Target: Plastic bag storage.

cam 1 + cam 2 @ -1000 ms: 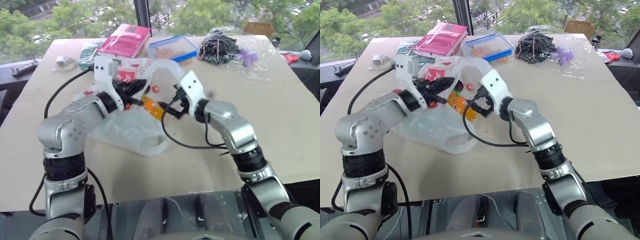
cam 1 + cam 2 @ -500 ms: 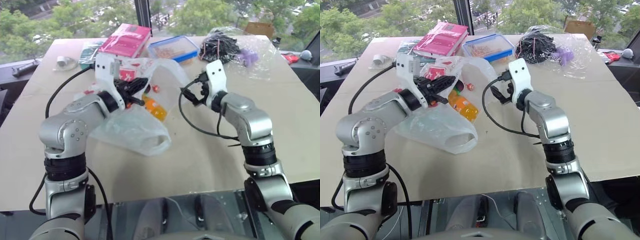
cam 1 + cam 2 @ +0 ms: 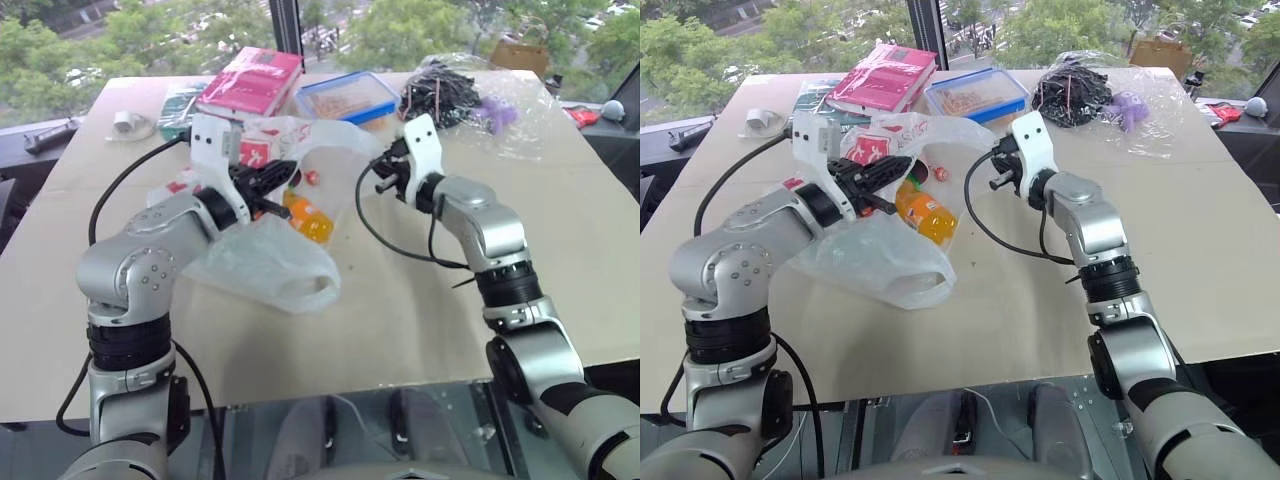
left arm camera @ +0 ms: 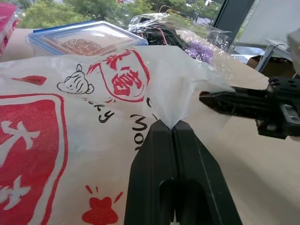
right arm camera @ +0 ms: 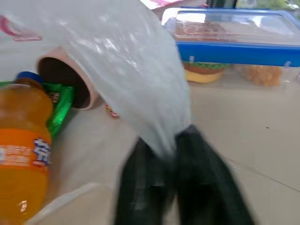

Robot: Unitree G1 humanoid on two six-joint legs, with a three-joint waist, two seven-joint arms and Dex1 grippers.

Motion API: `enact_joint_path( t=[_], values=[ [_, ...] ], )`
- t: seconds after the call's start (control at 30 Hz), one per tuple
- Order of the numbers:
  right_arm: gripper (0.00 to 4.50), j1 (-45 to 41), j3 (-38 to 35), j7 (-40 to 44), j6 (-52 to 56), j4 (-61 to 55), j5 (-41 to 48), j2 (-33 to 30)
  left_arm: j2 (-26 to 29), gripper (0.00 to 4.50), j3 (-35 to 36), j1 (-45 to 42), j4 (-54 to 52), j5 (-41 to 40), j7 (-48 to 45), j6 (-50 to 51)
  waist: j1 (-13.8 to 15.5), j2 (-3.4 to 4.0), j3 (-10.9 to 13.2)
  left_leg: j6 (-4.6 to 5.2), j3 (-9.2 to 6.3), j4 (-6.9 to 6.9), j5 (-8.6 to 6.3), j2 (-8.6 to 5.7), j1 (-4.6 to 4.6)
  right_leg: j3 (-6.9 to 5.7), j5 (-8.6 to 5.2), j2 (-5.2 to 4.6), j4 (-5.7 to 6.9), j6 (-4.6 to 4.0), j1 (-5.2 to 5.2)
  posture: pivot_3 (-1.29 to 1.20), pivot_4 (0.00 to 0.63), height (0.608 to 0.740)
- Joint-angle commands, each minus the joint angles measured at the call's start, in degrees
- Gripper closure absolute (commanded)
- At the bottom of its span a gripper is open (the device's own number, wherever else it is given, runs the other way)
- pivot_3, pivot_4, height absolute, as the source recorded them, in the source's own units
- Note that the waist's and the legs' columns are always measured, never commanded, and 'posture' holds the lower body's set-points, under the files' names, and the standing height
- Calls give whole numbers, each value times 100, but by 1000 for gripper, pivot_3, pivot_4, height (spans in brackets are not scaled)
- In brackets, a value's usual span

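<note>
Near the middle of the desk [image 3: 560,260], toward its far edge, the plastic bag [image 3: 265,262] lies half spread, its upper film lifted off the surface between my two tools.

Left tool [image 4: 174,127]: fingers pressed together, pinching a peak of the printed film. Right tool [image 5: 174,143]: also clamped, nipping the plain translucent edge on the opposite side of the bag. Head views put it at the bag's edge just short of the blue-lidded container [image 3: 346,96].

Contents visible through the film: an orange drink bottle [image 3: 924,214], a green snack packet [image 5: 60,108], a small pinkish cup [image 5: 70,79] on its side.

Risks as I judge them:
- Both pinches sit on very little film. Any pull apart may slip a corner free or tear the thin plastic.
- Lifting with the opening toward the near edge could roll the bottle out onto the desk.
- The right arm's cable [image 3: 400,245] loops low over the desk next to the bag and may snag on it if I sweep inward.
- The bag of black cables [image 3: 445,95] and the pink box [image 3: 252,80] are close behind; a wide swing would knock them.

Pose: both forearms reach forward and angle inward, tools about level and pointing toward each other across the bag. Left elbow is out wide, right arm stretched further.
</note>
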Motion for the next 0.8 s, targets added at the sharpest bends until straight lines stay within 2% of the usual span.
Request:
enact_joint_path(
  t=[0.03, 0.1, 0.23, 0.37, 0.43, 0.53, 0.67, 0.8],
  values=[
    [4500, -27, -133, 67, -19, -336, 133, -74, 103, 3950, 472, -22, -287, -664, -316, 181, -2, 0, 0, 0, 0, 0, 0, 0, 0, 0, 0, 0, 0, 0, 0, 0, 150, 740],
    [4500, -36, -160, 72, 17, -343, 162, -86, 291, 3336, 582, 25, -364, -995, -542, 394, -6, 0, 0, 0, 0, 0, 0, 1, 0, 0, 0, 0, -1, 0, 0, 0, 150, 740],
    [4500, -82, -185, 59, 52, -290, 205, -94, 863, 1510, 1003, 239, -385, -2232, -1134, 1167, -21, 1, 1, 0, 0, 0, 0, 2, 0, 0, 0, 1, 0, 0, -1, 0, 150, 740],
    [4500, -149, -189, 50, 41, -159, 211, -113, 1863, 1510, 1665, 856, -314, -4006, -2009, 2079, -46, 2, 1, 0, 0, 0, 0, 6, 0, 1, -1, 4, -1, -1, -2, 0, 150, 740],
    [4500, -176, -193, 40, 23, -93, 207, -118, 2210, 1510, 1726, 1352, -660, -4410, -2227, 2225, -40, 5, 3, 0, 0, -2, 0, 7, 0, 1, -2, 3, -2, -1, -3, 0, 150, 740],
    [4500, -205, -208, 16, 10, -22, 201, -125, 2453, 1510, 1882, 2169, -1126, -4857, -2241, 2186, 0, 5, 3, 0, -2, -2, -1, 6, 2, -2, -2, -4, -7, -2, 2, 0, 150, 740],
    [4500, -160, -194, 16, 41, -70, 196, -141, 2183, 1510, 1830, 3182, -1976, -4330, -1876, 1683, 1, 7, 4, -1, -3, -2, -1, 5, 6, -1, -2, -7, -8, -3, 5, 0, 150, 740],
    [4500, -85, -169, 8, 116, -214, 208, -158, 1525, 1510, 1151, 3372, -2392, -3194, -981, 885, 18, 8, 3, -3, -5, -4, -1, 3, 6, -3, -12, -8, -6, -24, 6, 0, 150, 740]
  ],
)
